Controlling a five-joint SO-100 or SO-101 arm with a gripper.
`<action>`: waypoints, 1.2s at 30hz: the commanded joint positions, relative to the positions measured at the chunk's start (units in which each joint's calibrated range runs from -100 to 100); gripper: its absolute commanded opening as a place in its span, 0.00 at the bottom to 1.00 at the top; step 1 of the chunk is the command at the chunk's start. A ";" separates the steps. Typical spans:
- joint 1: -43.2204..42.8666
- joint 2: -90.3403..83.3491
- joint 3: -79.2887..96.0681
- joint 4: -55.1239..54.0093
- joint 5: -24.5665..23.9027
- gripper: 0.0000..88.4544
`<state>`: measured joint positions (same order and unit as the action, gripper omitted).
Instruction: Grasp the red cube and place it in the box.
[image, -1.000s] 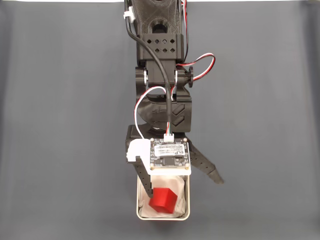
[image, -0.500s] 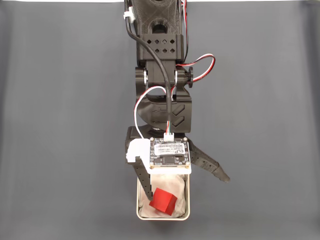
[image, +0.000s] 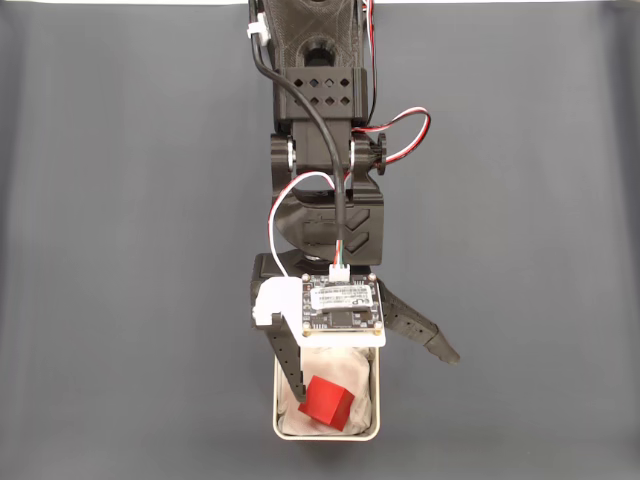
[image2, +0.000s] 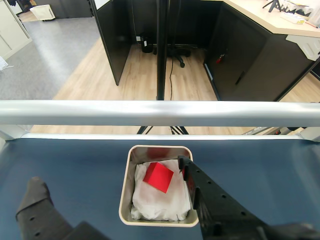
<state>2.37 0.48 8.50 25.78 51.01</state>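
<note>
while the gripper (image: 372, 372) hung over the box (image: 377, 400) with its fingers spread wide apart, the red cube (image: 326, 402) lay tilted on the white lining (image2: 160, 202) inside it.

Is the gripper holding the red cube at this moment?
No, the red cube lies on the box's white lining, with the gripper open.

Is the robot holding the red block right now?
No. The gripper is open, and the cube lies loose on the cloth in the box.
</note>
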 joint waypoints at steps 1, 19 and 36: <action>-0.03 -2.04 -1.29 -1.35 -0.05 0.63; -1.17 -13.39 -0.29 1.85 -0.05 0.00; -4.58 -65.56 54.55 6.11 0.49 0.00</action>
<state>-1.71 -54.32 54.52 30.23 51.01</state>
